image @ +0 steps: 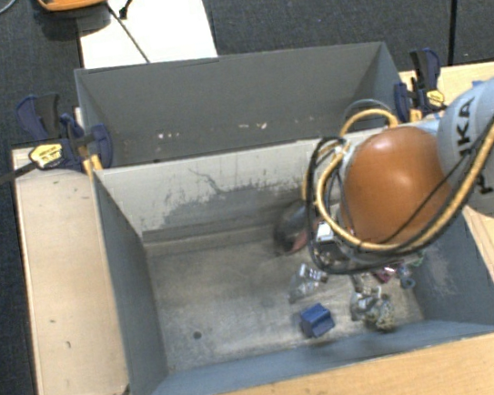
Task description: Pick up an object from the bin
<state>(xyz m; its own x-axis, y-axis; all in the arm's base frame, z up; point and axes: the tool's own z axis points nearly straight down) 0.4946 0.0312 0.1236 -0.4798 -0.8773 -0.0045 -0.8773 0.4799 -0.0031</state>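
My gripper [333, 269] hangs under the wrist at the right of the bin, low over the floor. A small blue block [316, 321] lies just below and left of it, near the front wall. A speckled, roundish thing [380, 315] rests to the block's right, beneath the gripper's right side. A dark grey rounded thing [287, 228] lies just left of the wrist, towards the back wall. Small pink and blue bits [395, 275] peek out from under the wrist.
The arm and its cabled wrist cover hide the right middle of the bin. The grey floor stretches bare to the left. The sloping walls close in at the front and right, near the loose things.
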